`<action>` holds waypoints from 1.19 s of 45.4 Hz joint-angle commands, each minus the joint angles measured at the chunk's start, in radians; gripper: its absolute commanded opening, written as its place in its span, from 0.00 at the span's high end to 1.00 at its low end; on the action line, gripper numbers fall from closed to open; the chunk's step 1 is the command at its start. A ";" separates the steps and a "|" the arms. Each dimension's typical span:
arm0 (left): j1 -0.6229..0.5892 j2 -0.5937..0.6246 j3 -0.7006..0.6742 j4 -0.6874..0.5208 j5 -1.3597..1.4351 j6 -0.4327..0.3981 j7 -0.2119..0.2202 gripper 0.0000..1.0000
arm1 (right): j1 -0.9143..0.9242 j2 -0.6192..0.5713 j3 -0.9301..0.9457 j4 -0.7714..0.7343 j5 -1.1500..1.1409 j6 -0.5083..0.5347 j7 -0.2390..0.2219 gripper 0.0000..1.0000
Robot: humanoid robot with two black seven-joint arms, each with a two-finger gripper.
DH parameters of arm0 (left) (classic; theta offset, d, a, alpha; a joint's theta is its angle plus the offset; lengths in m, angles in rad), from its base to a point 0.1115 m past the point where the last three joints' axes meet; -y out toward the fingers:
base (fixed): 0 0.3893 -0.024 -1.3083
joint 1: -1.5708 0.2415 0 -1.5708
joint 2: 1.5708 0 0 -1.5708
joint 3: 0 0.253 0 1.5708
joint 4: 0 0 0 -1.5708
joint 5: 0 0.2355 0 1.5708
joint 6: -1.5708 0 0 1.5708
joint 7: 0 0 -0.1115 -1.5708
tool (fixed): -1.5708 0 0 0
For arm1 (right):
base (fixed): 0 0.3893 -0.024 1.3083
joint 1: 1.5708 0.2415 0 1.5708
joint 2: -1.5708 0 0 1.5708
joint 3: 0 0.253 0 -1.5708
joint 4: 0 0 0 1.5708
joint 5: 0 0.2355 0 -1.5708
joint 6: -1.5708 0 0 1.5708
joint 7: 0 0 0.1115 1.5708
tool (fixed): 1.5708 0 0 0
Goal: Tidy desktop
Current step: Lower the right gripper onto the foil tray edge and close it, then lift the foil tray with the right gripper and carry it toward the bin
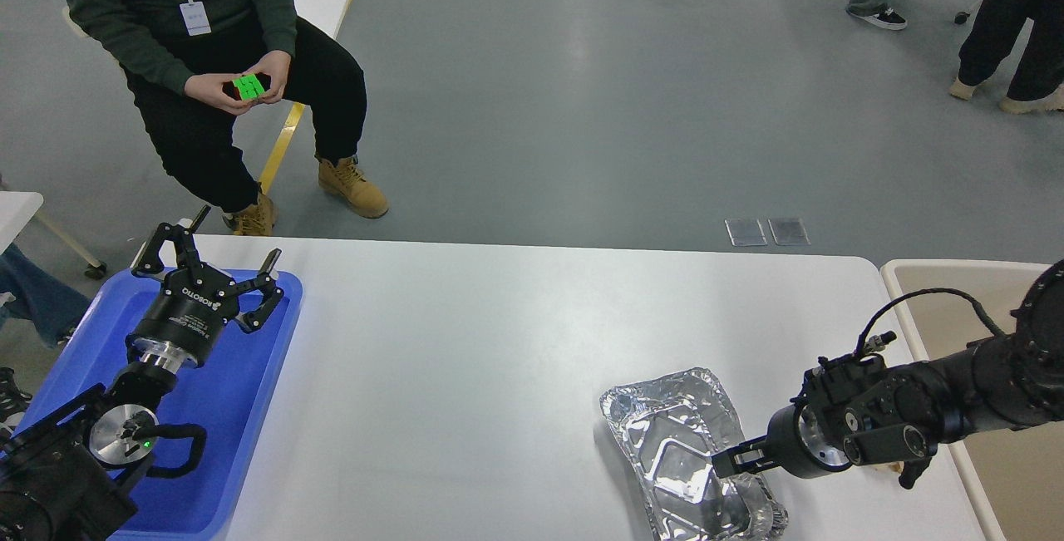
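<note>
The white desktop (499, 358) fills the middle of the head view. A crumpled silver foil tray (677, 450) lies on it at the front right. My right gripper (731, 462) reaches in from the right, and its fingers sit at the foil tray's right rim, seemingly pinching it. My left gripper (218, 263) is open and empty, held above the blue plastic tray (241, 408) at the desktop's left end.
A beige open-topped bin (931, 292) stands off the desktop's right end, behind my right arm. A seated person (216, 67) holds a green cube beyond the far left edge. Other people stand at the far right.
</note>
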 commanded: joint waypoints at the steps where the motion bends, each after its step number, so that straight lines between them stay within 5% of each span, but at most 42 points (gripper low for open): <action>1: 0.000 -0.001 0.000 0.000 0.000 0.000 0.000 0.01 | -0.019 0.025 -0.014 -0.016 -0.016 -0.020 0.000 1.00; 32: 0.000 -0.001 -0.002 0.000 0.000 0.000 0.000 0.01 | 0.152 -0.017 -0.073 0.076 -0.013 0.003 0.008 1.00; 41: 0.000 -0.001 -0.002 0.000 0.000 0.000 0.000 0.01 | 0.313 -0.089 -0.057 0.138 0.009 0.225 0.008 1.00; 54: 0.000 -0.001 -0.002 0.000 0.000 0.000 0.000 0.01 | 0.580 -0.185 -0.057 0.277 0.009 0.408 0.054 1.00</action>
